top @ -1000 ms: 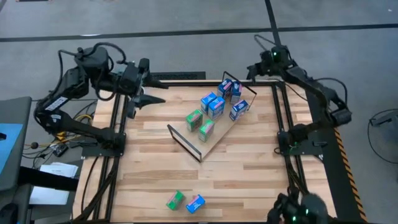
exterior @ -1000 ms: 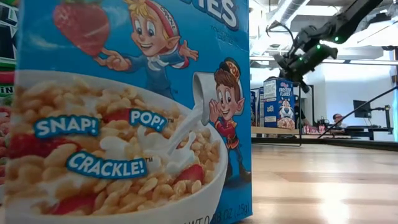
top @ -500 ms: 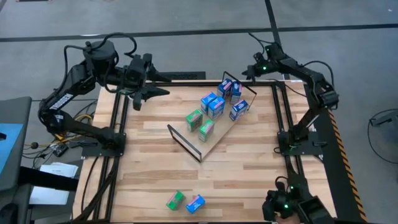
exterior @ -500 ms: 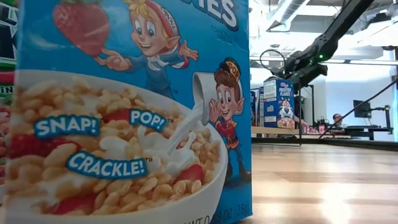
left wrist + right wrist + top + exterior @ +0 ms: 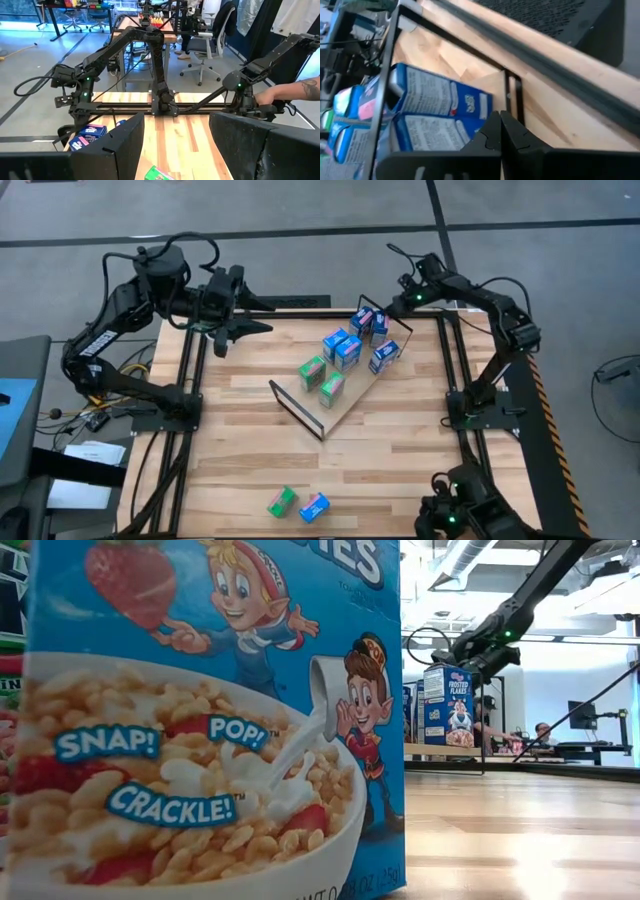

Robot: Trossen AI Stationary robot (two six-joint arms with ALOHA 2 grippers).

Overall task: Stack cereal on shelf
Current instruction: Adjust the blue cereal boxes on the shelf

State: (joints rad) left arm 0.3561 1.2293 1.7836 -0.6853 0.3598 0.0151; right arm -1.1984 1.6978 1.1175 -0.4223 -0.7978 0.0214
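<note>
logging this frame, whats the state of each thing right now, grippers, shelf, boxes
left gripper: open, empty, over the table's far left edge
right gripper: shut, empty, at the shelf's far end
shelf: lying on the table, set diagonally
cereal on the shelf: seven boxes, blue and green
green box: loose on the table's near edge, off the shelf
blue box: beside the green box, also off the shelf

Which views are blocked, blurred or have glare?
Low view: a big blue cereal box stands close to the lens and hides the left half; the tabletop reflects bright light. Right wrist view: soft and tilted, the shut fingers dark against blue boxes. High view: evenly lit, shelf clear.
</note>
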